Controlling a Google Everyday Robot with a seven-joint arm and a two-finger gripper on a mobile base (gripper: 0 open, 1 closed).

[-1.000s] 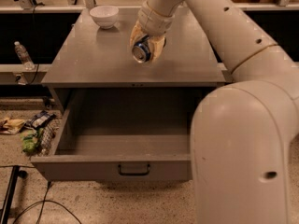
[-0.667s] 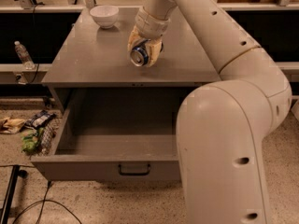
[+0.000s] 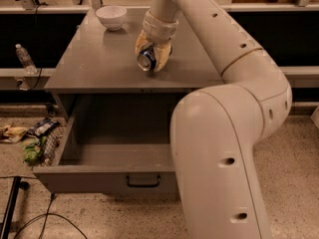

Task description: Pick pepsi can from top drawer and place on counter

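Over the middle of the surface (image 3: pixel 99 63), the gripper (image 3: pixel 152 59) hangs from the arm with its padded fingers opening around the pepsi can (image 3: pixel 146 61). The can lies tilted between the fingers, its silver end turned toward us. It sits low over the grey top, but we cannot quite tell whether it touches or hovers just above.

So we judge the task mostly done. The can is out of the top drawer (image 3: pixel 99 180) and at the counter, touching it or nearly so. What is left is to set it down, if it is not down already, and draw the arm clear.

From the gripper, a white bowl (image 3: pixel 111 17) stands at about ten o'clock near the far edge, and as far as we can see nothing is in it. At six o'clock the top drawer is pulled fully open. Its bare floor shows nothing inside, though the arm's big lower link hides the right part. Its small dark handle (image 3: pixel 143 181) sits on the front panel. At nine o'clock, off the surface, a clear water bottle (image 3: pixel 24 58) stands on a low ledge.
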